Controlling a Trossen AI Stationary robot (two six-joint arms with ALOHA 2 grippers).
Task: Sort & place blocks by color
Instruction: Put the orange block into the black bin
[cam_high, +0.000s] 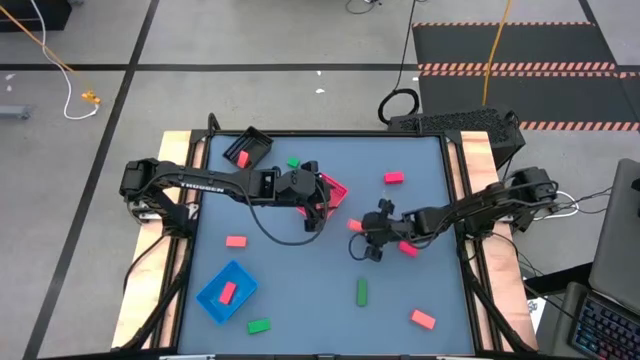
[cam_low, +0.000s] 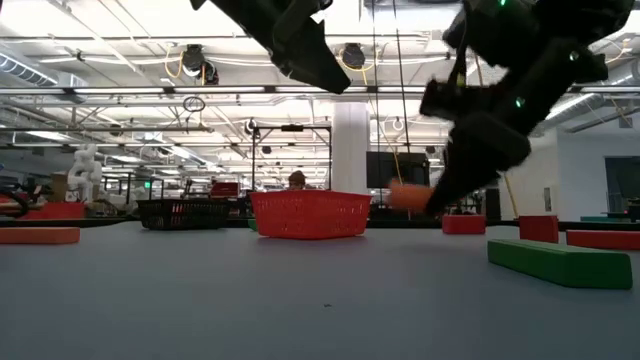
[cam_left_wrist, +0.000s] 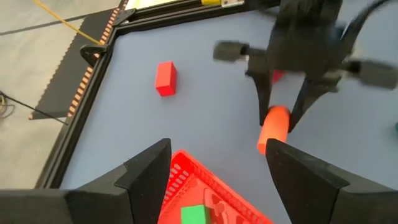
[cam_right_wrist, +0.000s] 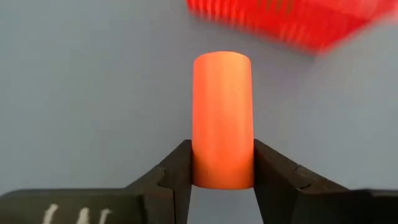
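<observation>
My right gripper (cam_high: 360, 232) is shut on a rounded red-pink block (cam_right_wrist: 222, 118), just right of the pink-red square tray (cam_high: 336, 190). My left gripper (cam_left_wrist: 217, 180) hovers open over that tray (cam_left_wrist: 186, 180), which holds a green block (cam_left_wrist: 194, 214). The low view shows the held block (cam_low: 408, 195) to the right of the tray (cam_low: 310, 214). Other red-pink blocks (cam_high: 394, 178) (cam_high: 236, 241) (cam_high: 423, 319) and green blocks (cam_high: 362, 292) (cam_high: 259, 325) (cam_high: 293, 162) lie flat on the table. My right gripper pinches the red-pink block between its two fingers (cam_right_wrist: 177, 171) at one end (cam_right_wrist: 222, 174). Most of its length sticks out past the fingertips. The fingers slant down from the table's right. The block (cam_left_wrist: 273, 127) hangs tilted below them, lifted clear of the table.
A black tray (cam_high: 245, 148) at the far left holds a red-pink block (cam_high: 242, 158). A blue tray (cam_high: 226, 292) at the near left holds another (cam_high: 228, 292). One more red-pink block (cam_high: 408, 248) lies under the right arm. The table's raised edge (cam_left_wrist: 81, 106) borders the mat.
</observation>
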